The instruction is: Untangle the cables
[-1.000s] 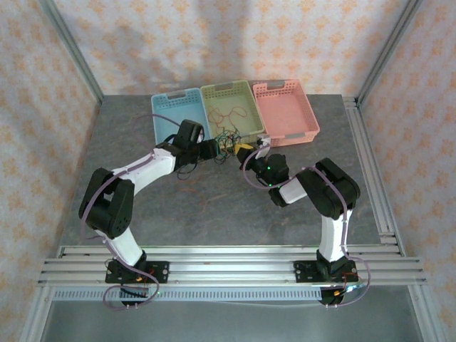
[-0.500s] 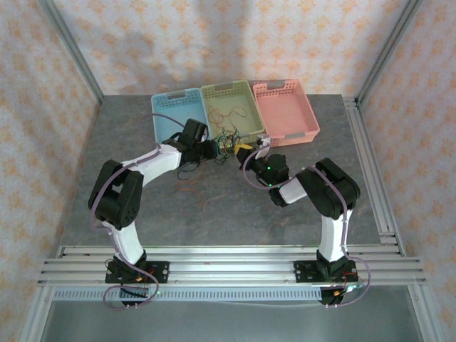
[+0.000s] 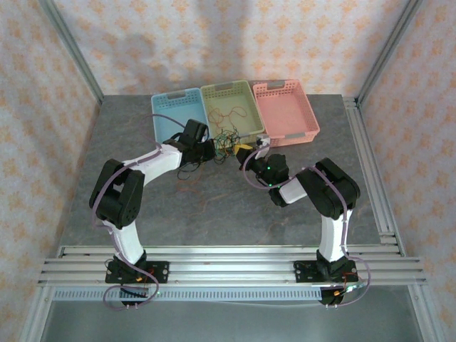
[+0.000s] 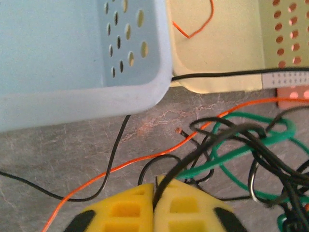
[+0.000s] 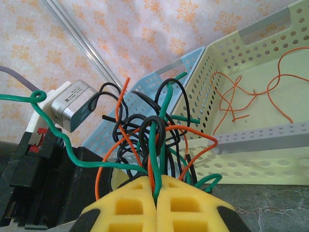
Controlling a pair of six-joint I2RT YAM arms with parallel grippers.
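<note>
Grey desk [image 3: 214, 206]: left tool [image 4: 153, 193] is pinched shut on one black cable [image 4: 193, 155], right tool [image 5: 155, 188] clamps the cable knot [image 5: 154, 126]. Pulling apart could just tighten it, tbh.

The left gripper [image 4: 154, 193] has dropped slightly, onto the cables [image 3: 226, 141]. Its yellow fingers [image 4: 125, 209], apart a second ago, have closed on a black strand [image 4: 179, 166]. The left elbow [image 3: 114, 196] also swung toward 3 o'clock.
</note>
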